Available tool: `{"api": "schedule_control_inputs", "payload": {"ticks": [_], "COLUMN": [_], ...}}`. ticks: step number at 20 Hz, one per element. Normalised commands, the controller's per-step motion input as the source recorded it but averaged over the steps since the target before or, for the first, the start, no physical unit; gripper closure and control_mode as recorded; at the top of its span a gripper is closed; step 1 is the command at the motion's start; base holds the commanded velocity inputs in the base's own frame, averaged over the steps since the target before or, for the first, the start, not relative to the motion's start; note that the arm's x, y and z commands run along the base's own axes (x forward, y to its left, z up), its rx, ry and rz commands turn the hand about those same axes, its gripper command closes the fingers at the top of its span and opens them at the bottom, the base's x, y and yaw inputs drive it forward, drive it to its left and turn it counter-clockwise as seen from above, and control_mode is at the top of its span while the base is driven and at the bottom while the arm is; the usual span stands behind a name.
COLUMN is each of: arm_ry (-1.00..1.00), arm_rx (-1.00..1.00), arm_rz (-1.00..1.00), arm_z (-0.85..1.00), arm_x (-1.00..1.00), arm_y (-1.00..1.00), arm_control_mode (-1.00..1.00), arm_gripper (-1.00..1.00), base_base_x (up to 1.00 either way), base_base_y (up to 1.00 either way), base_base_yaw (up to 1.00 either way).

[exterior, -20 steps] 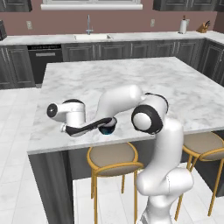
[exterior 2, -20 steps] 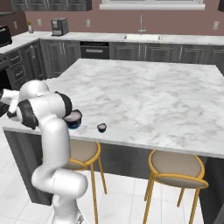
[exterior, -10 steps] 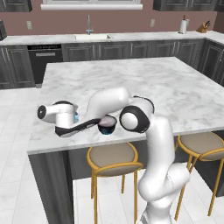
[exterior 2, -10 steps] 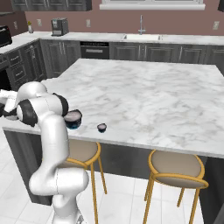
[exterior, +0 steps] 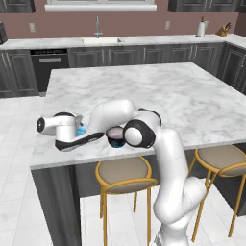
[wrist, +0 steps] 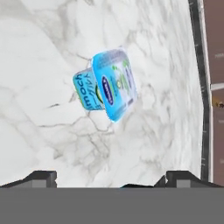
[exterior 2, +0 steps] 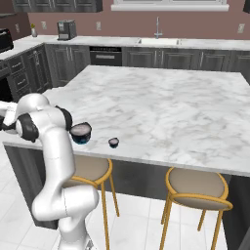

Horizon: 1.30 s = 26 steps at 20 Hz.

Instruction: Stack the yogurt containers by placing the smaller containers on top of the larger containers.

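Observation:
The light-blue yogurt cup [wrist: 109, 85] sits on the white marble island top, its printed lid and side showing. My gripper [wrist: 111, 178] hovers over it, open, with the cup ahead of the two fingertips [wrist: 41, 177] and nothing between them. In the left base view my hand [exterior: 62, 127] is low over the counter's front left part, and a sliver of the light-blue cup [exterior: 81, 130] peeks out beside it. The wide dark cup [exterior: 115, 136] [exterior 2: 80, 132] stands near the front edge, right of the hand. The tiny dark cup [exterior 2: 113, 142] stands a little right of it.
The marble island [exterior: 158, 96] stretches back and right. Two stools with yellow legs [exterior 2: 195, 188] [exterior: 125, 170] stand under the front edge. Dark cabinets, a sink [exterior: 98, 39] and a coffee machine [exterior 2: 66, 29] line the back wall.
My arm has swung leftward, carrying the hand a little further left and lower over the light-blue cup. The cups have not moved and the jaws stay open.

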Motion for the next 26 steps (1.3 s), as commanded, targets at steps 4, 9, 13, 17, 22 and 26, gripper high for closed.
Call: {"api": "schedule_control_inputs", "payload": {"ticks": [4,9,13,17,22,26], "arm_ry": [0.00,0.01,0.01,0.02,0.03,0.03], "arm_rx": [-0.01,0.00,0.00,0.00,0.00,0.00], "arm_rz": [-0.01,0.00,0.00,0.00,0.00,0.00], "arm_z": [-0.02,0.00,-0.03,-0.13,-0.20,-0.18], "arm_x": [0.13,0.16,0.17,0.20,0.30,0.33], "arm_y": [-0.08,-0.10,-0.10,-0.03,0.00,0.00], "arm_control_mode": [-1.00,-1.00,-1.00,-1.00,-1.00,-1.00], "arm_gripper": [-1.00,-1.00,-1.00,-1.00,-1.00,-1.00], "base_base_x": [0.00,0.00,0.00,0.00,0.00,0.00], "base_base_y": [0.00,0.00,0.00,0.00,0.00,0.00], "base_base_yaw": [0.00,0.00,0.00,0.00,0.00,0.00]}}
